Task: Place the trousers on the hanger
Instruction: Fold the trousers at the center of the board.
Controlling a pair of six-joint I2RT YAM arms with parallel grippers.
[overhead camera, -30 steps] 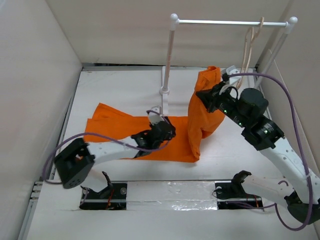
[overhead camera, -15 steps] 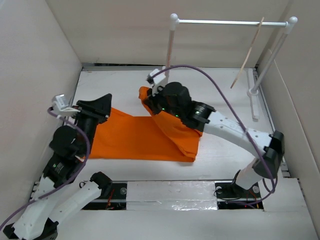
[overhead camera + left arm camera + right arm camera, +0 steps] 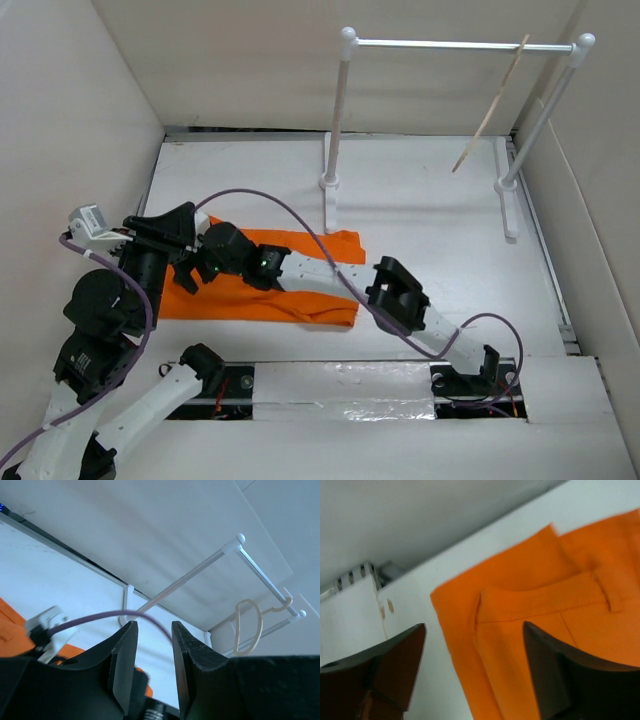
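Note:
The orange trousers [image 3: 300,285] lie folded flat on the white table, left of centre. My right arm reaches far across them, and my right gripper [image 3: 190,272] hovers open over their left end. In the right wrist view the wide jaws of the right gripper [image 3: 474,626] straddle the trousers' waistband [image 3: 535,605] with nothing held. My left gripper [image 3: 190,215] is raised at the left, just above that end. Its fingers [image 3: 125,655] stand apart and empty, pointing toward the rack. The beige hanger [image 3: 490,105] hangs tilted on the rod, and its loop [image 3: 247,627] also shows in the left wrist view.
A white rack with a metal rod [image 3: 450,45] stands at the back, one post [image 3: 332,150] mid-table and the other [image 3: 530,140] at the right wall. High walls close in the left, back and right. The right arm's purple cable [image 3: 300,225] arcs over the trousers.
The right gripper carried the trousers down from near the hanger, laid them flat to the left and opened. The left arm lifted off the cloth. The hanger has swung tilted.

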